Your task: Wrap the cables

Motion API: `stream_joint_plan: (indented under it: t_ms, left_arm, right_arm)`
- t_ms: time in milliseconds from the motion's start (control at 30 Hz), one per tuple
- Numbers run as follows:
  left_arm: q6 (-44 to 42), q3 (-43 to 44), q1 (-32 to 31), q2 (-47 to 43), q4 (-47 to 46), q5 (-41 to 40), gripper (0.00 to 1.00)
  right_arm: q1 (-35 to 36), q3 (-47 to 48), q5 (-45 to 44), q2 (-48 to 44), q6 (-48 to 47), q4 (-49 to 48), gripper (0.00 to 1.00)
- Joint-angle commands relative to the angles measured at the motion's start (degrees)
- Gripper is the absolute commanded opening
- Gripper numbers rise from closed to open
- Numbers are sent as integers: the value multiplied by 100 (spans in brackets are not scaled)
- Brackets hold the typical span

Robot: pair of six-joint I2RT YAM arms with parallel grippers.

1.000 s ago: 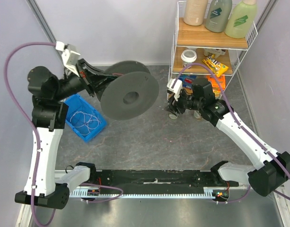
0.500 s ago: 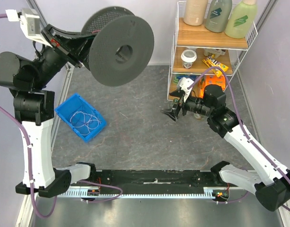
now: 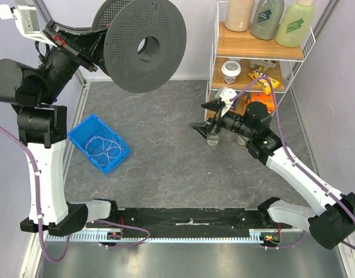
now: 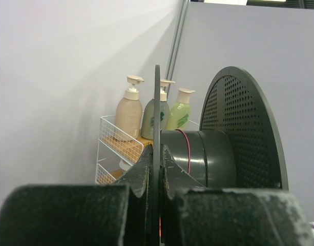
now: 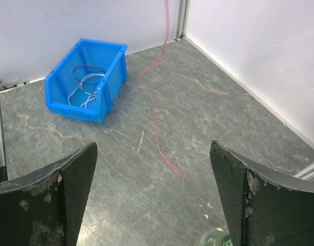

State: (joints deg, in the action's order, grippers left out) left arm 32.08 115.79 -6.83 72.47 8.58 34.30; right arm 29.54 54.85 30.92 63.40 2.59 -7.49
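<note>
Most of the wrapping looks undone to me. From above, the left fingers (image 3: pixel 87 41) hold the spool (image 3: pixel 145 43) high over the far left corner. The cables (image 3: pixel 103 146) lie looped in the blue bin (image 3: pixel 116 137) at the left of the desk (image 3: pixel 165 168). The right fingers (image 3: pixel 198 128) are spread and hold nothing, just beside the shelf cart (image 3: pixel 252 47). My left wrist view shows those fingers clenched on the spool's thin flange, with one pink turn (image 4: pixel 185 148) round the hub. My right wrist view shows a pink strand (image 5: pixel 155 128) hanging in the air above the desk. I judge mid-desk roomy, but walls and cart tight.
</note>
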Motion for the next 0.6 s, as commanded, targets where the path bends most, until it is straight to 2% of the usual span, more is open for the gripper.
stream_joint_plan:
  t_ms: [0,167,333,367,400,433,533,567]
  left_arm:
    - [501,208,24,31,-638,-302,2]
    - [686,67,6,-4,-761,-328,2]
    - [853,-82,24,-40,-779,-354,2]
    - [844,-109,15,-48,-779,-363,2]
    - [844,-126,6,-66,-779,-407,1]
    - [827,-144,24,-92,-770,-477,2]
    - [660,-109,24,-145,-551,-862,2]
    - [547,-74,24,-136,-402,-1099,2]
  right_arm:
    - [280,-88,-296,304,391,-1131,98]
    - [561,-150,-832,840,689,-2080,98]
    - [807,113,-832,1561,1376,-2897,97]
    - [869,140,-902,1631,1367,-3021,92]
    - [930,166,-947,1702,1306,-3074,83]
    - [974,184,-973,1755,1227,-3092,66]
    - [1001,0,-1079,1782,1156,-3031,25]
    - [1010,-114,-1053,1764,1165,-2970,15]
